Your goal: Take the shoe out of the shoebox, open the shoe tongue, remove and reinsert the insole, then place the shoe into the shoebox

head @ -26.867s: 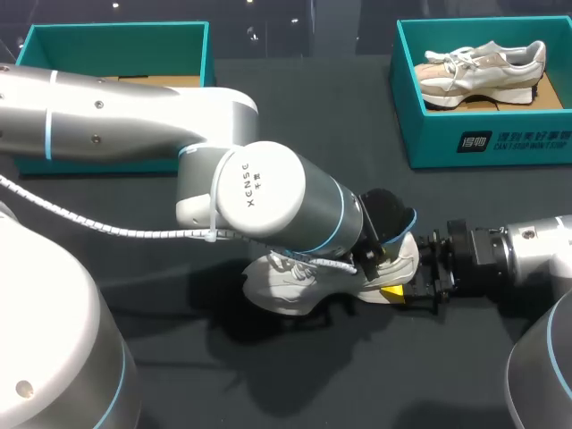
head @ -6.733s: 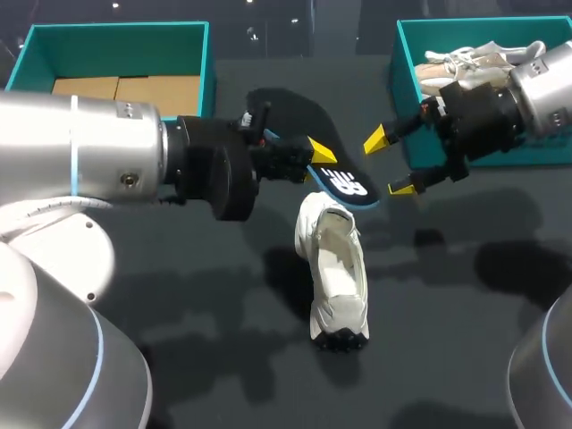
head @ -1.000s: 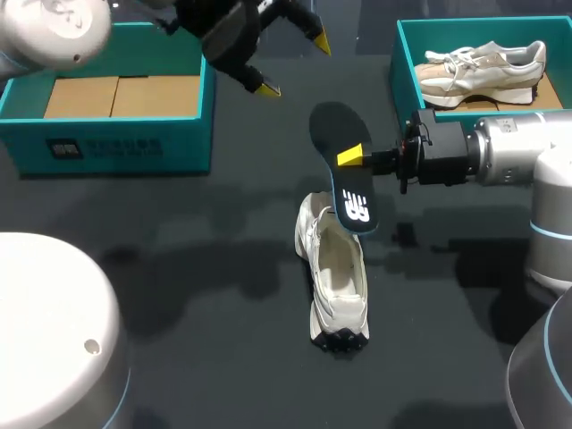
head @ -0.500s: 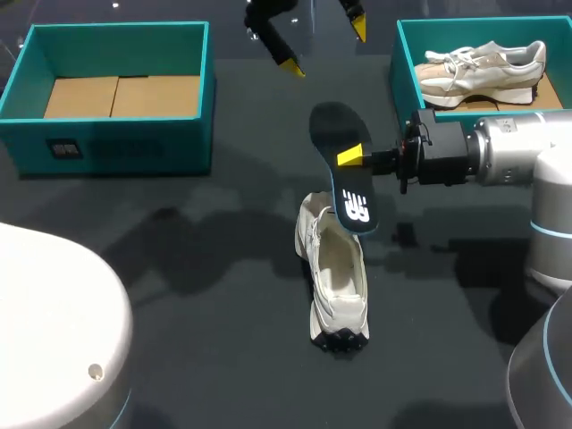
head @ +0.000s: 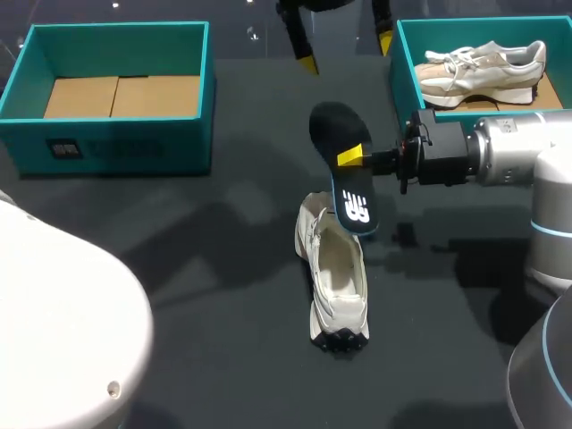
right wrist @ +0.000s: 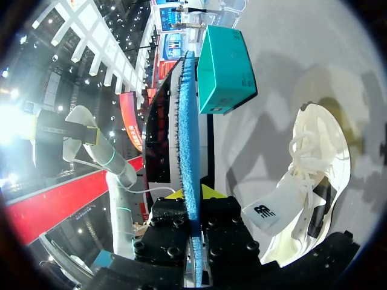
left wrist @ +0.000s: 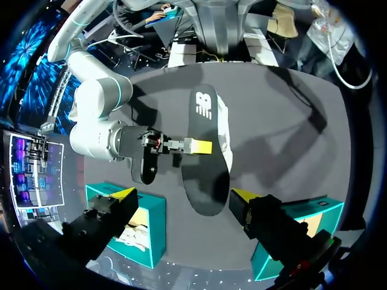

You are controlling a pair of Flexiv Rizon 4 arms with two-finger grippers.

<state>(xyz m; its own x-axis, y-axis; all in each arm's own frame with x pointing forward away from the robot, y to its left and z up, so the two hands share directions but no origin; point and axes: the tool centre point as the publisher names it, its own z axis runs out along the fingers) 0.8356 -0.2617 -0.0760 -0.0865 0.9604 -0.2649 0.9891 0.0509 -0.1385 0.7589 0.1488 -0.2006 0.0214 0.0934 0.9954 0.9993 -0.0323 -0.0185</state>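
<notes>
A white shoe (head: 338, 277) lies on the dark table, opening up, heel towards me. Just above its toe end the black insole (head: 344, 170) with a blue edge hangs tilted, and my right gripper (head: 356, 157) is shut on its side. In the right wrist view the insole (right wrist: 187, 121) shows edge-on between the fingers (right wrist: 211, 192), with the shoe (right wrist: 314, 175) below. My left gripper (head: 347, 49) hangs open and empty high over the table's far side. From the left wrist view its gripper (left wrist: 181, 196) looks down on the insole (left wrist: 202, 157) and shoe (left wrist: 225, 130).
A teal shoebox (head: 112, 147) with cardboard inside stands at the far left. A second teal shoebox (head: 483, 143) at the far right holds another beige-white shoe (head: 483, 67). My right arm (head: 509, 161) reaches in just in front of that box.
My open left gripper has risen and moved back to the table's far side. The right gripper has risen and shut on the insole, and the shoe has turned.
</notes>
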